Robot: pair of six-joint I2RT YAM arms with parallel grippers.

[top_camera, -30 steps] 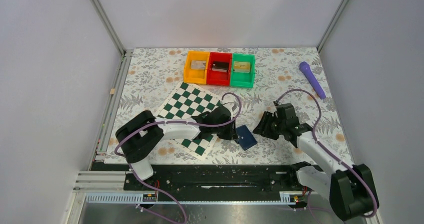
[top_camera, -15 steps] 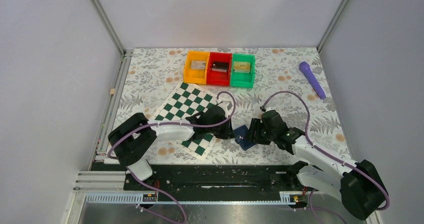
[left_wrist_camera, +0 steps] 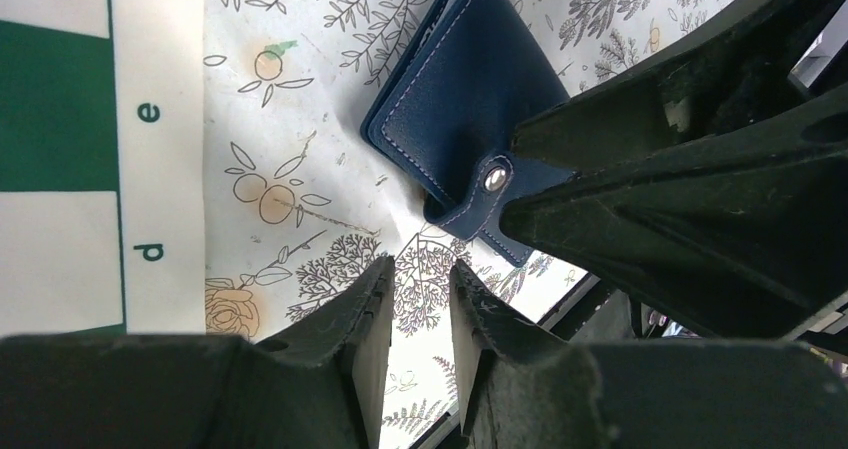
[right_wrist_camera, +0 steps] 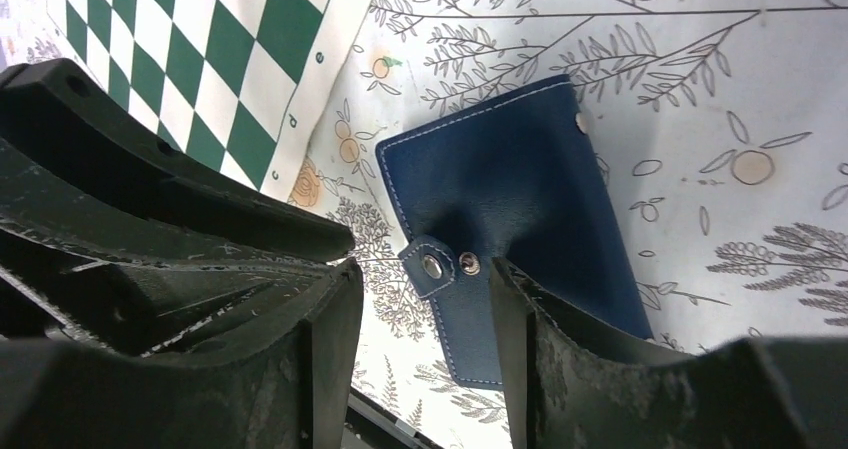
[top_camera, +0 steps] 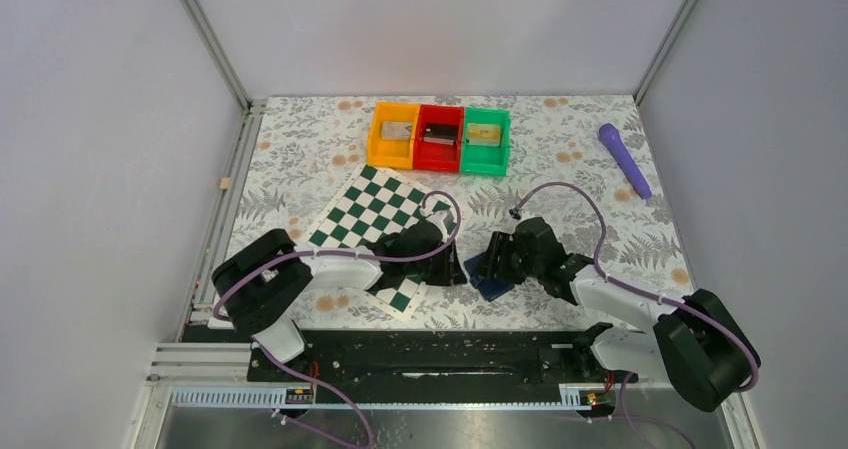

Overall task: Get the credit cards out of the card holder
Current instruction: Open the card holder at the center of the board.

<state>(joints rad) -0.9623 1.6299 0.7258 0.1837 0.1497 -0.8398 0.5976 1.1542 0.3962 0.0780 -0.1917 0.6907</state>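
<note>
On the surface there is one blue card holder (right_wrist_camera: pixel 520 189), one green-and-white chessboard (top_camera: pixel 375 209) and one purple stick-shaped thing (top_camera: pixel 625 159). Three plastic bins stand in one row: one orange bin (top_camera: pixel 374 139), one red bin (top_camera: pixel 437 161) and one green bin (top_camera: pixel 484 167), and each holds one small flat item, three items in all. Two arms reach over the surface, the left arm (top_camera: pixel 340 264) and the right arm (top_camera: pixel 615 297).

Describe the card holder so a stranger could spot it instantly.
Find the green-and-white chessboard on the floral tablecloth. Just to its right, near the front edge, lies the card holder: the only flat navy piece, with white stitching and a silver snap tab.
</note>
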